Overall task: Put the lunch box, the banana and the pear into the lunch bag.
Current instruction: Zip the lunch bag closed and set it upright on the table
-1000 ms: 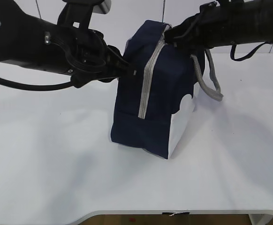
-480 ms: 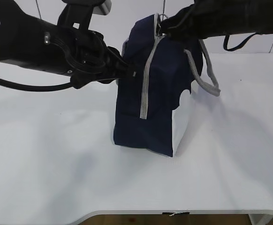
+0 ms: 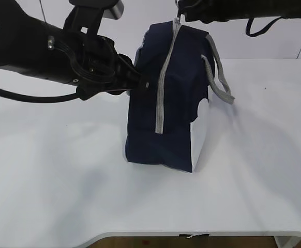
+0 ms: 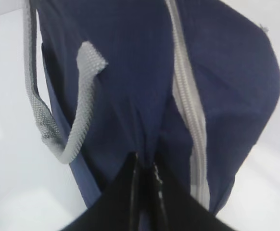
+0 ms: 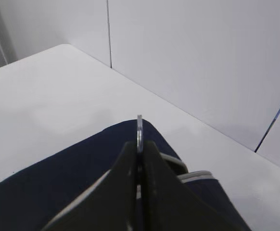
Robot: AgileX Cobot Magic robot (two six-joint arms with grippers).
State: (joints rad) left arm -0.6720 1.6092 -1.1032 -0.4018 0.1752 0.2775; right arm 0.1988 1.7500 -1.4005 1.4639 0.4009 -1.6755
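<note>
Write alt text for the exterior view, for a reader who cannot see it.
A navy lunch bag stands zipped on a white table, held by two black robot arms. The left gripper pinches its side fabric; the right gripper grips the zipper pull at the top. A grey handle hangs right.

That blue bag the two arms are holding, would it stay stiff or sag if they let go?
Probably sag. The bag is soft fabric, creased where the left gripper pinches its side. It likely stands tall only because the right gripper grips the zipper pull at the top. The handle droops loosely, so it looks floppy.
</note>
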